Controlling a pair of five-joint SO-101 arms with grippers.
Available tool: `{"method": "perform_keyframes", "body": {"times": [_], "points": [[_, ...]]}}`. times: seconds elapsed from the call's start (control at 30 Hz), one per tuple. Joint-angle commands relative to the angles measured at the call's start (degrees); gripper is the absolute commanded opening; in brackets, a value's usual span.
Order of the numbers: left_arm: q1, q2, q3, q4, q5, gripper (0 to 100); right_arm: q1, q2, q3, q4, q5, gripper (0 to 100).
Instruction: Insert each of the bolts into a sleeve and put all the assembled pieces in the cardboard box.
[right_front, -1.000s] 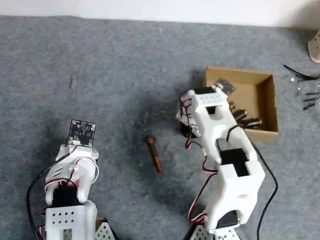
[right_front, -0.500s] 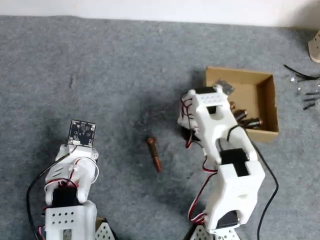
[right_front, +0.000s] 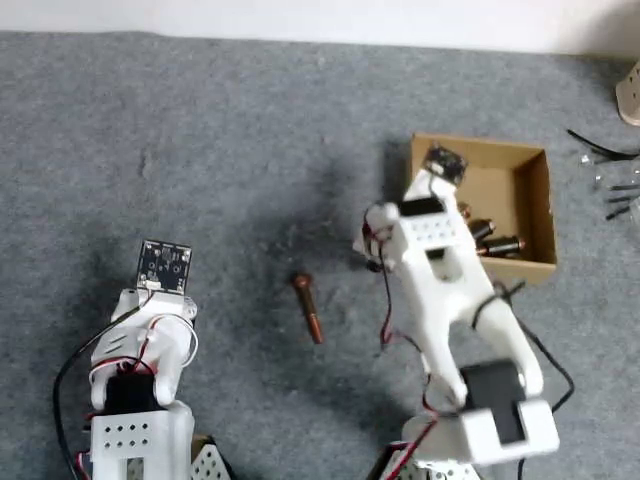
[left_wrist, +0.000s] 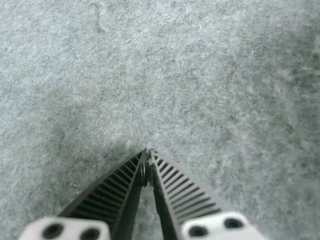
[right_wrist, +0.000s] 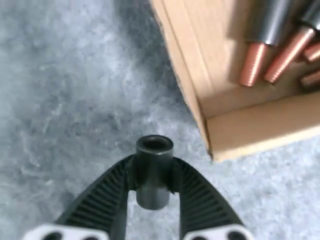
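Grey carpeted worktop (right_front: 230, 130); brown cardboard box (right_front: 490, 148) at 2 o'clock. Right jaws clamp a dark metal sleeve (right_wrist: 154, 175) off box's 8 o'clock corner; left jaws clenched, empty. Copper bolt (right_front: 308, 309) lies mid-worktop. Risk: smooth sleeve may twist in grip, jamming insertion.

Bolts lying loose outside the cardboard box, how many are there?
1. The bolt lies on the carpet, out in the open and apart from the cardboard box. The arm beside the box may hide another.
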Motion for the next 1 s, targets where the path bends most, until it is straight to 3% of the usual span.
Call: {"method": "perform_keyframes", "body": {"times": [0.0,0.4,0.57,0.67,0.97], "points": [[-0.75,-0.40,-2.77,-0.18,-0.26,3,1.01,-10.68,6.29,-5.32,0.88,0.3],[0.92,-0.40,-2.59,-1.67,0.44,3,10.15,-29.76,25.63,-15.87,0.88,0.3],[2.95,-0.40,-3.03,-2.90,15.03,3,12.70,-34.07,30.11,-16.48,0.97,0.3],[3.38,-0.40,-4.97,-2.81,17.14,3,15.52,-36.88,32.40,-16.48,1.32,0.3],[16.84,-0.40,0.57,-6.51,16.53,0,17.80,-42.51,39.52,-17.10,5.80,0.3]]}}
